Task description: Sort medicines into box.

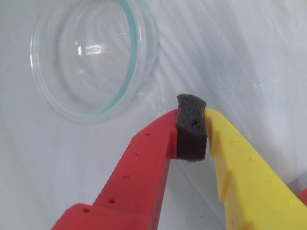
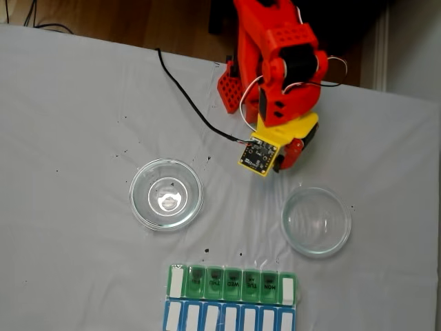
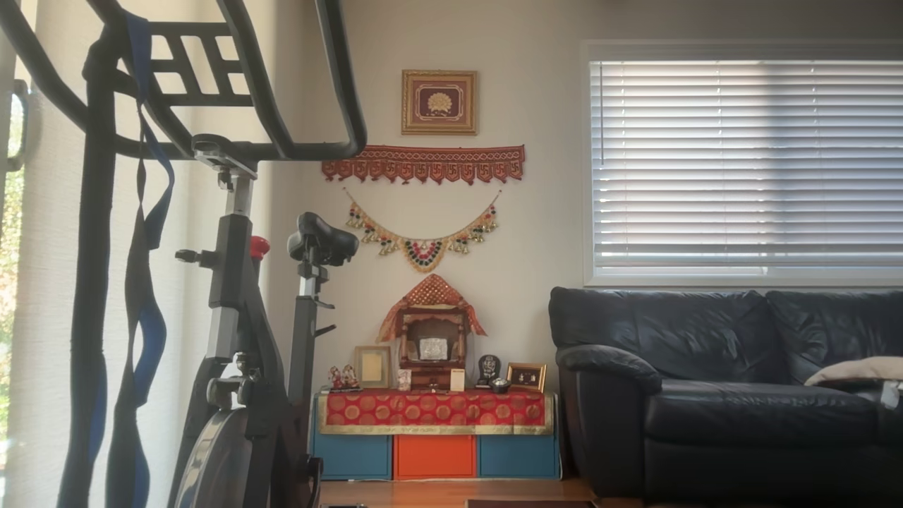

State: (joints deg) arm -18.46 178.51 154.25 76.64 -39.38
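In the wrist view my gripper (image 1: 192, 120) has a red finger (image 1: 148, 158) and a yellow finger (image 1: 235, 163), shut with only its own black foam pad (image 1: 192, 132) pressed between the tips. It hovers above the white table beside an empty glass dish (image 1: 93, 57). In the fixed view the orange arm (image 2: 279, 62) reaches down from the top, its gripper (image 2: 289, 153) above and to the left of the right-hand dish. The box (image 2: 233, 283), with its green day-labelled lids all down, lies at the bottom edge. The medicines are out of view.
Two empty round glass dishes stand on the white cloth, one left (image 2: 166, 194) and one right (image 2: 316, 221). A blue-framed row of white lids (image 2: 227, 318) lies just below the box. A black cable (image 2: 186, 96) runs to the arm's gripper. Tiny black specks dot the cloth.
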